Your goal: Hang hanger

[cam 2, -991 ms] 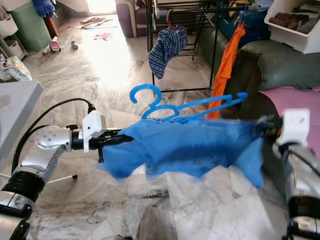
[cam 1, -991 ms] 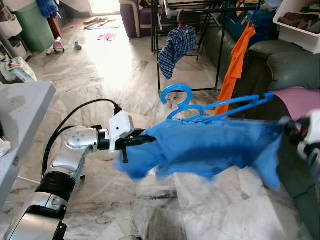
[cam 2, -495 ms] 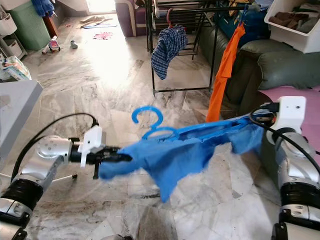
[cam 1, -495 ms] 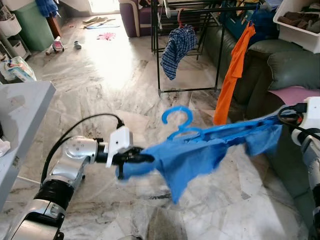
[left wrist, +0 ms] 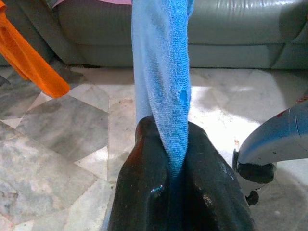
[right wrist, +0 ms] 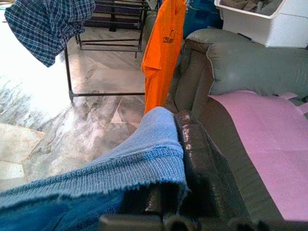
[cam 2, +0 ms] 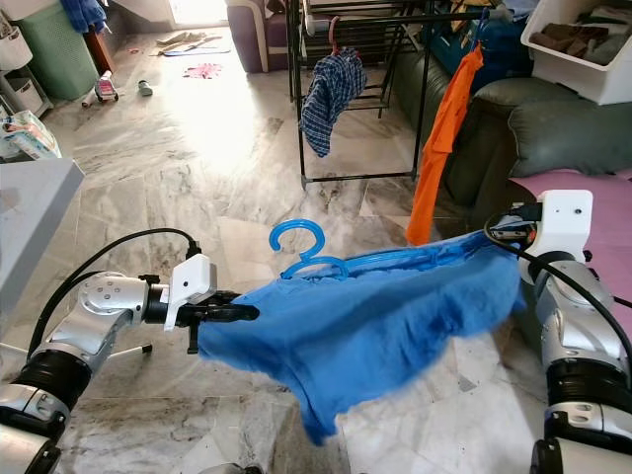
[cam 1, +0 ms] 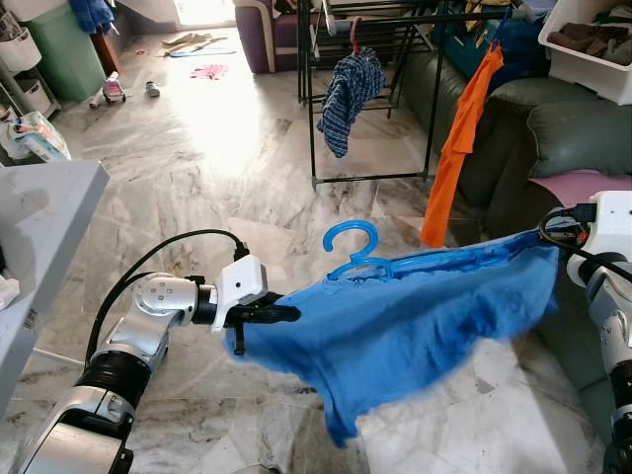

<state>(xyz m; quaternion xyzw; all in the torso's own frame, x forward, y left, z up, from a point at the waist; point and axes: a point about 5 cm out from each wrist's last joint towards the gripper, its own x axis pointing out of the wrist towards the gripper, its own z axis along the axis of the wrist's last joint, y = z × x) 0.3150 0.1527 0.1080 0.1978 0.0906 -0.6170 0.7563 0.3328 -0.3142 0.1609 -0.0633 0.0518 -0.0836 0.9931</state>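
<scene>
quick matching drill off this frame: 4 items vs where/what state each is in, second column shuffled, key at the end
Items
1. blue garment
2. blue hanger
3. orange shirt
4. plaid shirt

Places/states
A. hanging on a red hanger from the black drying rack
B. stretched between the left gripper and the right gripper
C. hook sticking up above the stretched cloth
D. hanging long beside the dark green sofa

Pairs: 1-B, 2-C, 3-D, 4-A
</scene>
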